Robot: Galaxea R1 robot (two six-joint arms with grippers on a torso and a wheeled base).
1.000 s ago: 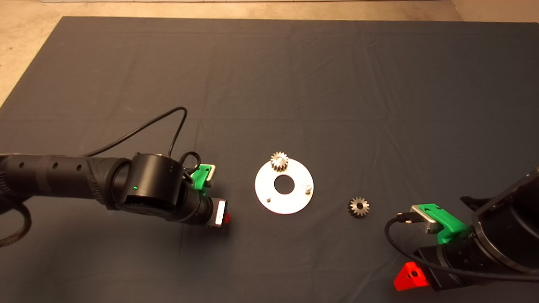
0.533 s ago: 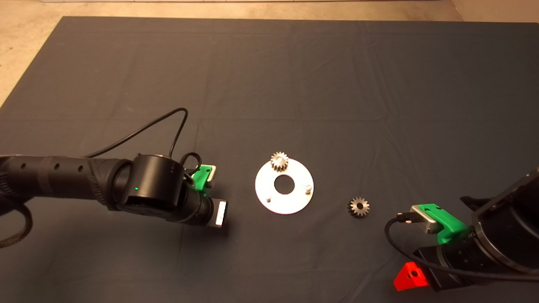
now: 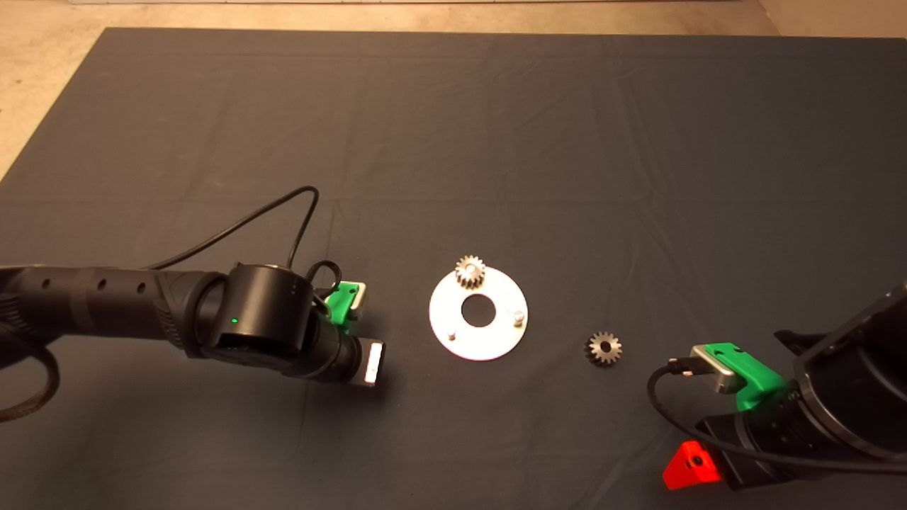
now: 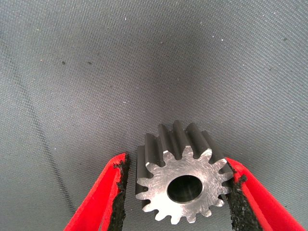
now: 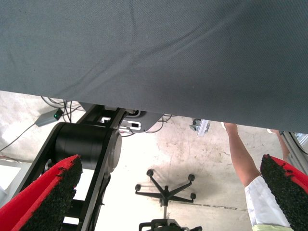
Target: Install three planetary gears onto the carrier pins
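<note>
The round shiny plate (image 3: pixel 496 341) lies mid-mat with one planetary gear (image 3: pixel 469 272) seated at its far edge. Two bare carrier pins (image 3: pixel 519 317) (image 3: pixel 451 334) stand on it. A second gear (image 3: pixel 603 348) lies flat on the mat to the plate's right. My left gripper (image 3: pixel 372 363) points down just left of the plate. In the left wrist view a third gear (image 4: pixel 161 179) sits between the black pads (image 4: pixel 121 192), which are closing on it. My right gripper (image 3: pixel 691 464) waits at the lower right, open and holding nothing (image 5: pixel 166 202).
The dark mat (image 3: pixel 496 127) covers the table, with pale floor past its far edge. A black cable (image 3: pixel 269 212) loops over the left arm. The right wrist view shows the mat's edge, a chair base (image 5: pixel 166 190) and a person's leg (image 5: pixel 243 159) beyond.
The left arm has shifted slightly right and toward the near edge. Its red fingertip, visible a second ago in the head view, is now hidden under the wrist. The right arm is still.
</note>
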